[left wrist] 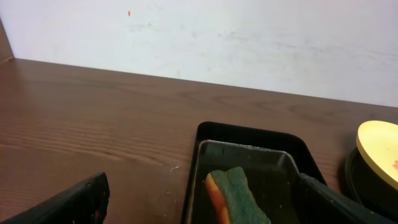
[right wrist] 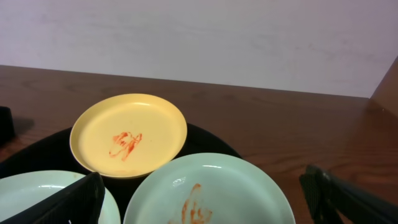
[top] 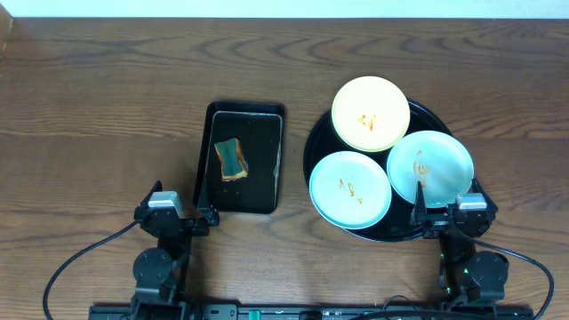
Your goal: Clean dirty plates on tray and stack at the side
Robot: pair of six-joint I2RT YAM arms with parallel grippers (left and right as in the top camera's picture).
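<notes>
Brown wood-grain table (top: 89, 107) carries the round glossy black tray (top: 313, 147) directly ahead of the right pincer (top: 444, 215), whose fingers are spread and hold nothing. Three plates crowd the tray: a pale yellow plate (top: 371, 113) farthest from that pincer, a mint plate (top: 430, 167) nearest it, and a second mint plate (top: 350, 188) to its left. Each has orange-brown smears in the middle. Ahead of the left pincer (top: 178, 218), also spread and empty, a rectangular black tray (top: 258, 187) holds a green-and-orange sponge (top: 231, 159). A plain pale wall (right wrist: 199, 37) stands beyond the table.
</notes>
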